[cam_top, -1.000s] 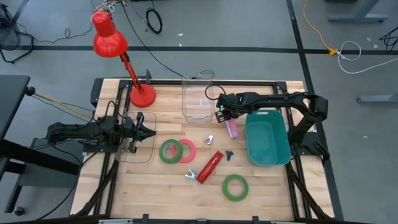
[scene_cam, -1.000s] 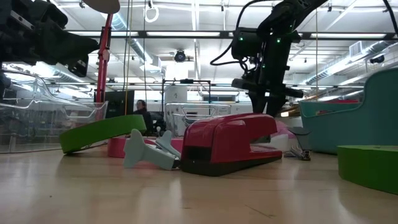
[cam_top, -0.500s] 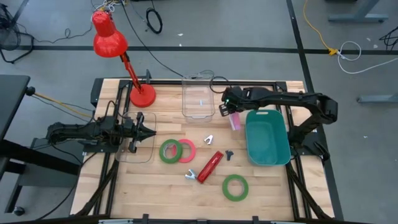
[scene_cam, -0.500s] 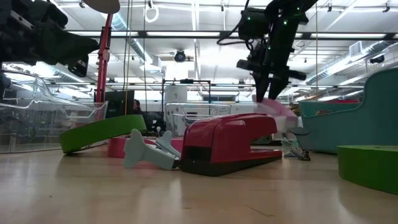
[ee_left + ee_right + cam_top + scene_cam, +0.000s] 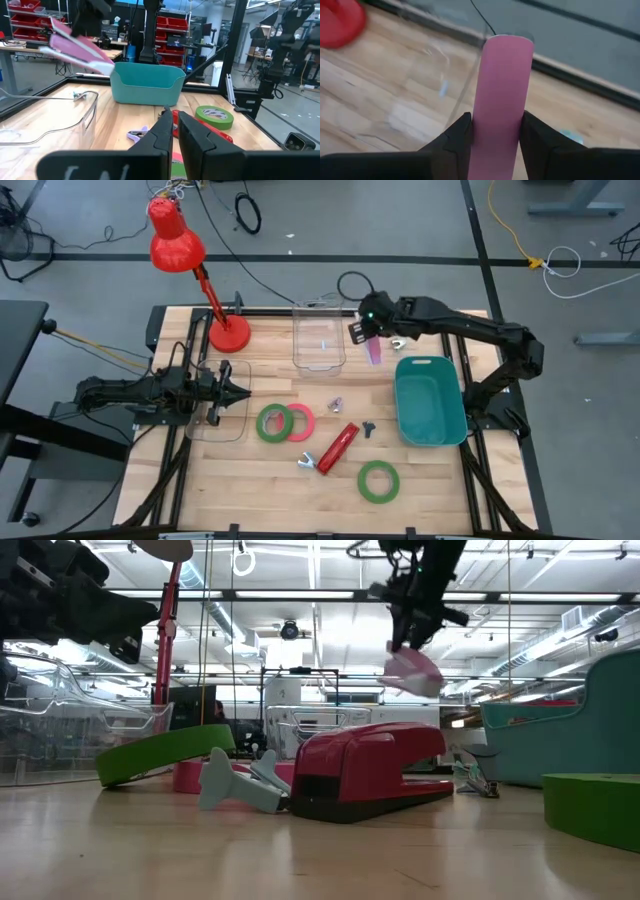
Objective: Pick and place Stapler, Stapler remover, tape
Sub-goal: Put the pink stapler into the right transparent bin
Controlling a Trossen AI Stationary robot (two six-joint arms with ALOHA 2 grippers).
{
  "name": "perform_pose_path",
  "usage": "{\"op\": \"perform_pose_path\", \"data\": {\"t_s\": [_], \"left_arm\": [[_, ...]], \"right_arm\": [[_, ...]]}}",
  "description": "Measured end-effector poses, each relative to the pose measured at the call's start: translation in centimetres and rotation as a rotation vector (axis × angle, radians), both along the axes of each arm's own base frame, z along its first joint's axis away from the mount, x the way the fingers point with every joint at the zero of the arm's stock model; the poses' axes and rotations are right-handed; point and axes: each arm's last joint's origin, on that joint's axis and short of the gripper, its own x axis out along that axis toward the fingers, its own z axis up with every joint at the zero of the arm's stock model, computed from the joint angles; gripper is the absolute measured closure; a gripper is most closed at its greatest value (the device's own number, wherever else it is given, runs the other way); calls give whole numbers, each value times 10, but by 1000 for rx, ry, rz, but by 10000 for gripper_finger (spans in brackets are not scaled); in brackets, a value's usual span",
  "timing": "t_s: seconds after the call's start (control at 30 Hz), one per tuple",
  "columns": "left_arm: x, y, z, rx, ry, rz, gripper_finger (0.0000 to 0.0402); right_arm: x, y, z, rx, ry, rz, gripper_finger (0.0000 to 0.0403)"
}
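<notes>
High view shows the right claw (image 5: 372,340) clenched on a pink stapler (image 5: 374,350), aloft between clear bin (image 5: 320,338) and teal bin (image 5: 430,400); held only by its middle, it might swing loose and drop onto the tabletop (image 5: 270,480).

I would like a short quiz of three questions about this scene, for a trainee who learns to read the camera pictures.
1. True or false: the right pincer holds the pink stapler in the air, above the table.
2. How many rings of tape lie on the table?
3. Which thing is nearest to the red stapler? A) the red lamp B) the light blue staple remover C) the teal bin

Key:
1. True; the low view shows it clear of the wood.
2. Three: a green ring and a pink-red ring side by side, and a second green ring apart.
3. B.
</notes>
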Motion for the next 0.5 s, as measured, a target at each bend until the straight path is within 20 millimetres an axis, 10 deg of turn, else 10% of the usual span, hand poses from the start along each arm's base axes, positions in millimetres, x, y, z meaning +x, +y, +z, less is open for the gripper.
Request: {"op": "perform_pose_path", "data": {"t_s": [0.5], "left_arm": [[0, 0, 0, 0, 1, 0, 371]], "right_arm": [[8, -3, 55, -103, -168, 65, 274]]}}
